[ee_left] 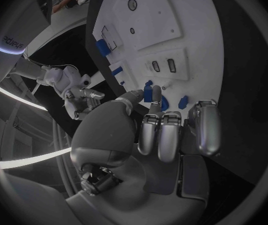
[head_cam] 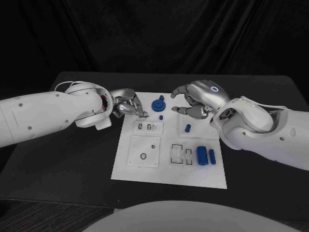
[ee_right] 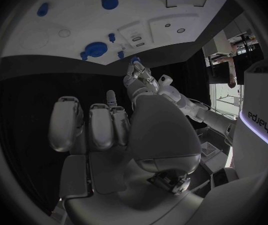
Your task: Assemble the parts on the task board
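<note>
left hand (head_cam: 129, 107) is pinching a small blue part (ee_right: 134, 60) in its fingers over the board (head_cam: 170, 169)'s far edge, the part hiding behind them from above. right hand (head_cam: 196, 99) is hovering, fingers curled, holding nothing.

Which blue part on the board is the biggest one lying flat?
The thick blue cylinder by the task board edge on the robot's right, lying next to a thinner blue pin. Apart from the large blue gear, the other blue parts are clearly smaller or stand upright.
</note>
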